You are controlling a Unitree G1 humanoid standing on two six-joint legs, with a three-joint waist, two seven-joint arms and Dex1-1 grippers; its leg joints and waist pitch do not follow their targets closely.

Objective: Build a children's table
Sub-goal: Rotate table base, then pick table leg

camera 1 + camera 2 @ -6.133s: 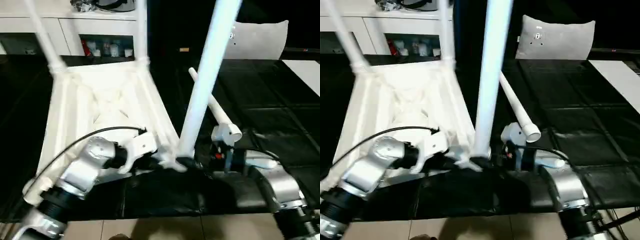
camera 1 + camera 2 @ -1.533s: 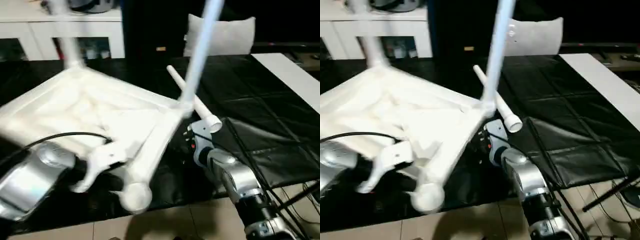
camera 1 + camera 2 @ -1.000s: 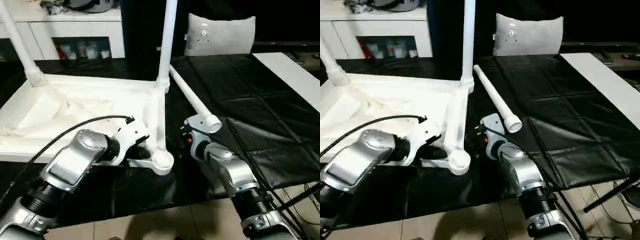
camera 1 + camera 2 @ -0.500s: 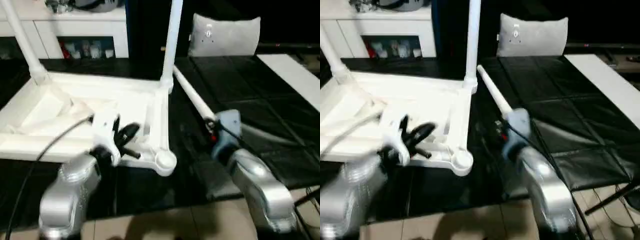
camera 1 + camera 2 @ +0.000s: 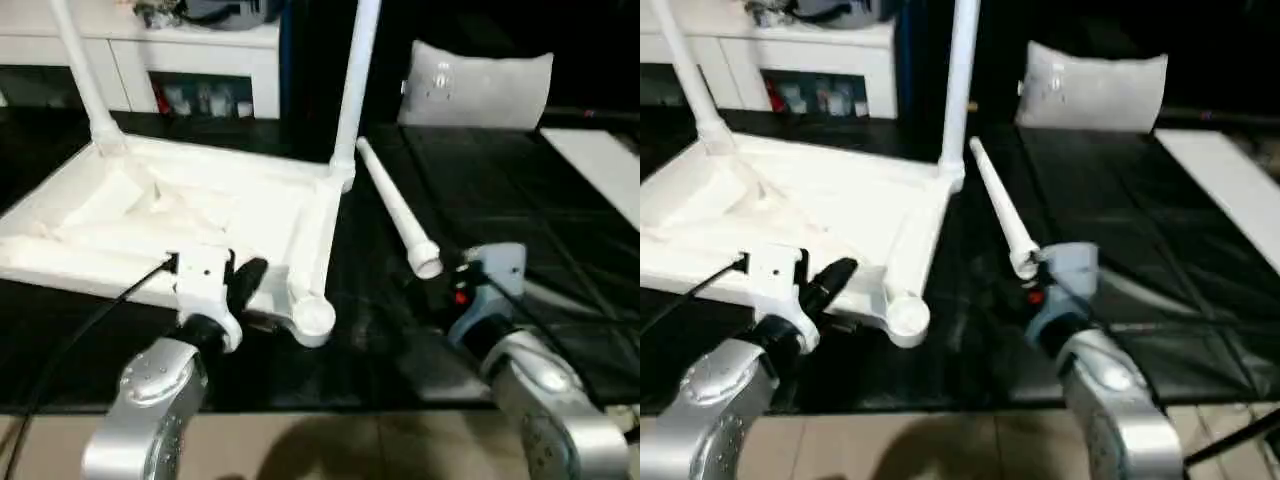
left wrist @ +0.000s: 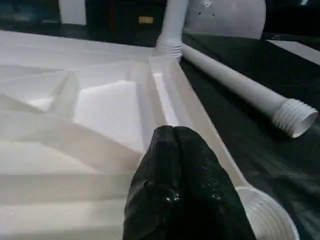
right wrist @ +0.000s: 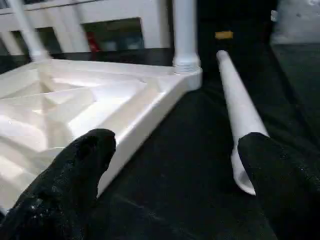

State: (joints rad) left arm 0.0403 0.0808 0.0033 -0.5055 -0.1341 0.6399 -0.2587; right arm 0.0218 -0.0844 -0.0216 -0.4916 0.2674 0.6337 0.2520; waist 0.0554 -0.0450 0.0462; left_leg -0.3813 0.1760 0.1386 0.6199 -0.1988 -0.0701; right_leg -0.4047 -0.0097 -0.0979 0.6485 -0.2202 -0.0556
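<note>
Both claws are free of the parts right now. From my seat, the left claw (image 5: pixel 250 272) has its two black fingers pressed together, empty, poised over the near rim of the tabletop (image 5: pixel 180 215). The right claw (image 7: pixel 175 165) is spread wide with nothing between its fingers, and the loose leg (image 7: pixel 239 107) runs just inside the finger on one side.

That tabletop lies upside down on the black worktop (image 5: pixel 560 220), ribs up, filling the nine-to-twelve o'clock part of my head view. Two legs already stand in its far corners: one at about eleven o'clock (image 5: pixel 85 75), one at twelve (image 5: pixel 352 90). The near corner socket (image 5: pixel 314 318) is open, just beside the left claw toward three o'clock. The loose leg lies flat at about one o'clock, threaded end (image 6: pixel 295 117) toward me, close to the top's edge but apart from it.

I judge the step in hand is picking up that leg for the open socket. To do it well, I would centre the right claw across the tube a little back from the threads, so they stay clear, and close squarely so it cannot roll. Then I would bring it upright over the socket before turning it in, with the left claw pressing the rim down against the twist.

A white cabinet (image 5: pixel 210 60) and a pillow (image 5: pixel 475 90) sit at the back.
</note>
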